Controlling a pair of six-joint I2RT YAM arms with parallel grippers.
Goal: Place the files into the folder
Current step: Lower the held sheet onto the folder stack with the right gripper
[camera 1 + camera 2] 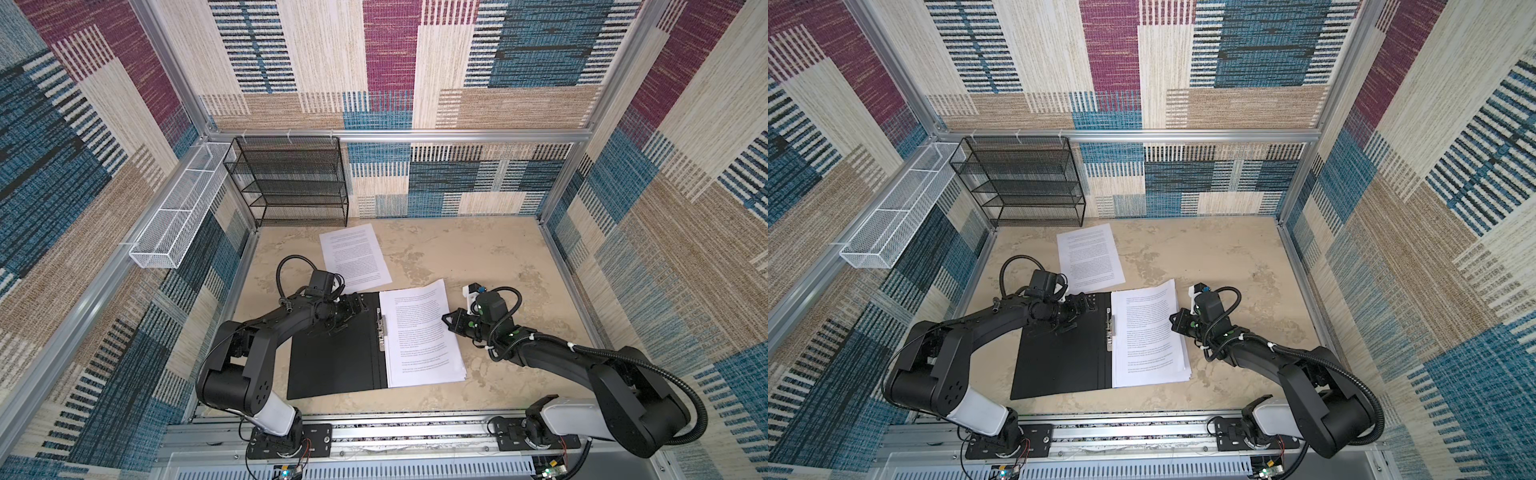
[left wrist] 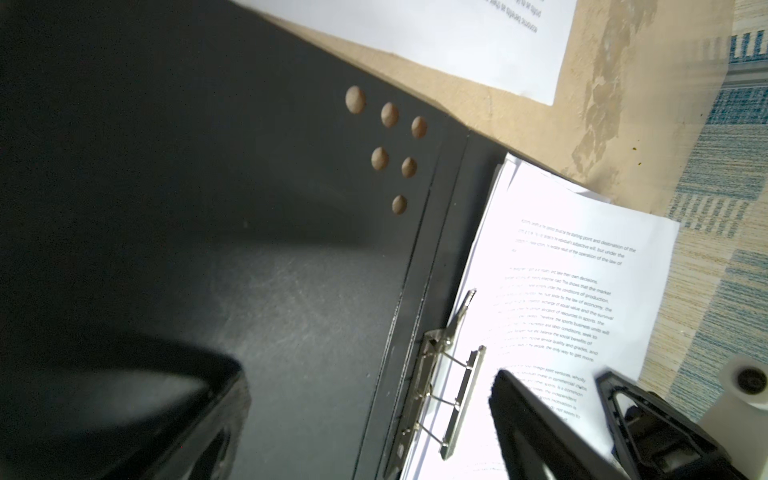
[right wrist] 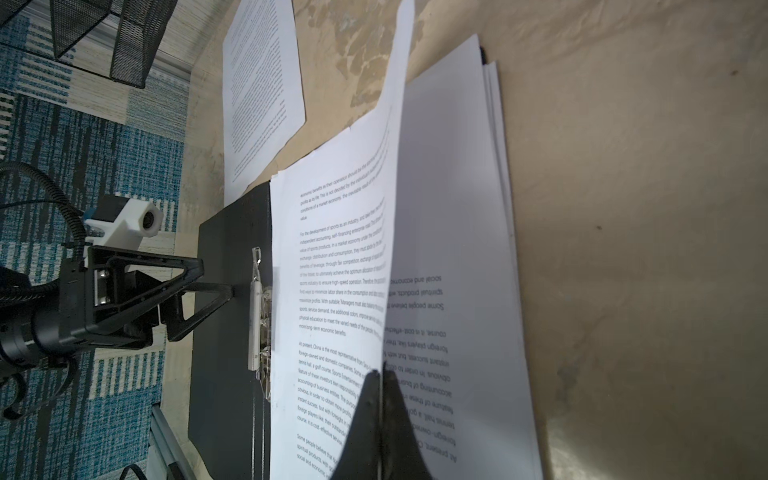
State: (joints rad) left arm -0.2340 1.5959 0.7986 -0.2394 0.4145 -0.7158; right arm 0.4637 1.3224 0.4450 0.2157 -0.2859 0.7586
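The folder [image 1: 332,365] [image 1: 1059,365] lies open on the table, black inside up, its metal spine clip [image 1: 381,332] [image 2: 457,395] standing raised. A stack of white printed files [image 1: 419,332] [image 1: 1146,332] covers its right half. My right gripper [image 1: 445,318] [image 1: 1173,319] [image 3: 379,374] is shut on the right edge of the top sheet [image 3: 345,249], which curls up off the stack. My left gripper [image 1: 349,318] [image 1: 1075,316] [image 2: 370,378] [image 3: 214,278] hangs open over the folder's left flap next to the clip, holding nothing. One more printed sheet [image 1: 355,257] [image 1: 1090,257] lies loose behind the folder.
A black wire-mesh rack [image 1: 291,183] stands at the back left corner. A white mesh basket [image 1: 174,216] hangs on the left wall. Bare beige tabletop [image 1: 498,257] stretches to the right and back of the folder, bounded by aluminium frame rails.
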